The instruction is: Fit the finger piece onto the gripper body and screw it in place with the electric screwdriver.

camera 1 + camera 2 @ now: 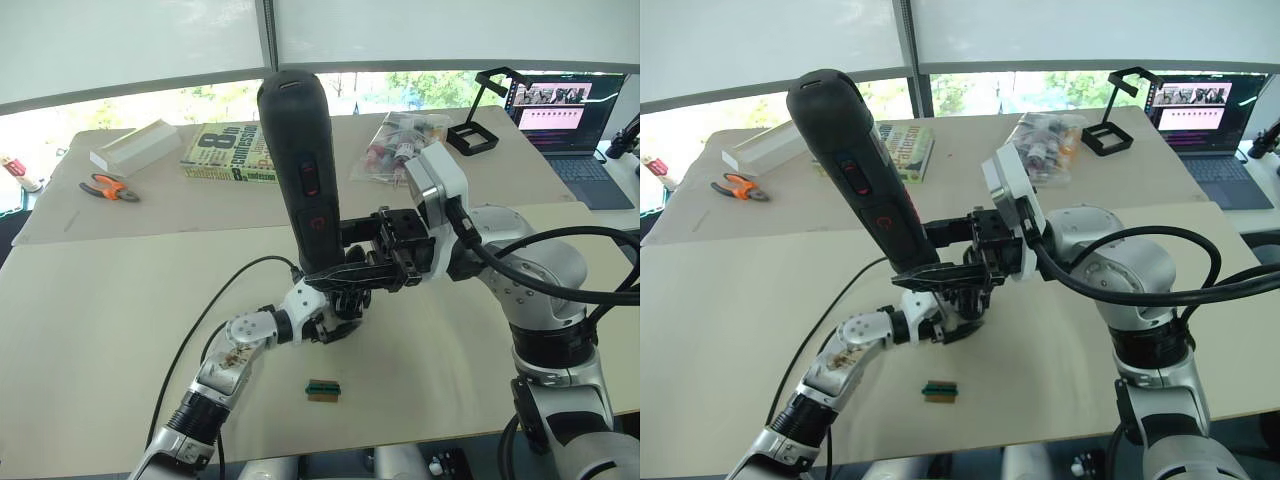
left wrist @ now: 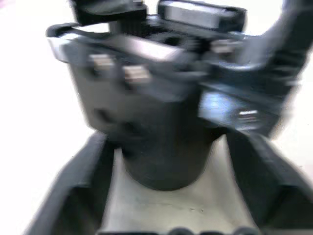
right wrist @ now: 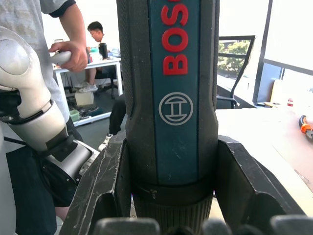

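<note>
The electric screwdriver (image 1: 300,160) is a thick black tool with red buttons, standing nearly upright over the middle of the table. My right gripper (image 1: 318,268) is shut on its lower part, and the right wrist view shows its fingers (image 3: 102,171) on both sides of the barrel (image 3: 171,98). Directly below, my left gripper (image 1: 335,320) is closing on the gripper body (image 2: 161,122), with the round black base between its fingers (image 2: 73,186). The screwdriver's bit and the finger piece are hidden behind the grippers.
A small green-brown block (image 1: 322,390) lies on the table in front of the grippers. At the back are orange-handled pliers (image 1: 110,187), a white box (image 1: 135,145), a book (image 1: 232,152), a bag of parts (image 1: 405,140), a black stand (image 1: 472,135) and a laptop (image 1: 570,115). A person (image 3: 63,29) stands beside the table.
</note>
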Available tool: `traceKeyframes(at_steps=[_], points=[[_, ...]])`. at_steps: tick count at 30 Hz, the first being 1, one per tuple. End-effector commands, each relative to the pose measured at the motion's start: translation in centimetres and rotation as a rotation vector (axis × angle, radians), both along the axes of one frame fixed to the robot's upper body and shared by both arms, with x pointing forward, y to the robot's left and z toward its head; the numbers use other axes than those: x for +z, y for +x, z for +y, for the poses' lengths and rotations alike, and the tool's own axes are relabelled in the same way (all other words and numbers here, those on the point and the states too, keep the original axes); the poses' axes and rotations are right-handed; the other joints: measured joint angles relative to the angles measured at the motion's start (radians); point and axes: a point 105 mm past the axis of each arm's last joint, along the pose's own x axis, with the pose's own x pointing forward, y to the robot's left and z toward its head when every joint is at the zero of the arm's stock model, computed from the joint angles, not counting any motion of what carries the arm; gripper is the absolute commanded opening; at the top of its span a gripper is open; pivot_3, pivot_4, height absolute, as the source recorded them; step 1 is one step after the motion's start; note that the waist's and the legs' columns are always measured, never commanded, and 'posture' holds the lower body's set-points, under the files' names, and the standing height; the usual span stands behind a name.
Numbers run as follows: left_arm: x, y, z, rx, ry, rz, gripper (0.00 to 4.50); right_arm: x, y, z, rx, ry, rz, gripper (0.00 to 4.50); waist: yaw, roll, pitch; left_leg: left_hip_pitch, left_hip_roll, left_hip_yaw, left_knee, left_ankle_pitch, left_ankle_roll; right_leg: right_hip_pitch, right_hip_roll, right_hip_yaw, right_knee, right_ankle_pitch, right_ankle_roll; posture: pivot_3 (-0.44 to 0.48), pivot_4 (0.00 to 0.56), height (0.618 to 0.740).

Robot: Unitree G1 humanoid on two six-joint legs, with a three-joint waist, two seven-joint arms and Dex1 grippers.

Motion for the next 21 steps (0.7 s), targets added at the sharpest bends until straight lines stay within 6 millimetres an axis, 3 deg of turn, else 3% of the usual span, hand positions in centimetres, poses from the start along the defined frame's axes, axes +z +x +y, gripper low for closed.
traceKeyframes(at_steps=[1, 21], points=[[0.9, -0.2, -0.5, -0.016, -0.018, -0.046, 2.29, 1.4, -0.7, -0.2, 0.010, 0.039, -0.097, 1.92, 0.000, 0.000, 0.000, 0.000, 0.000, 0.000, 0.000, 0.000, 0.000, 0.000, 0.000, 0.000, 0.000, 0.000, 0.000, 0.000, 0.150, 0.738], [1.0, 0.5, -0.3, -0.075, 0.010, -0.069, 2.29, 0.2, 0.6, -0.7, -0.049, -0.002, -0.134, 1.92, 0.000, 0.000, 0.000, 0.000, 0.000, 0.000, 0.000, 0.000, 0.000, 0.000, 0.000, 0.000, 0.000, 0.000, 0.000, 0.000, 0.150, 0.738]])
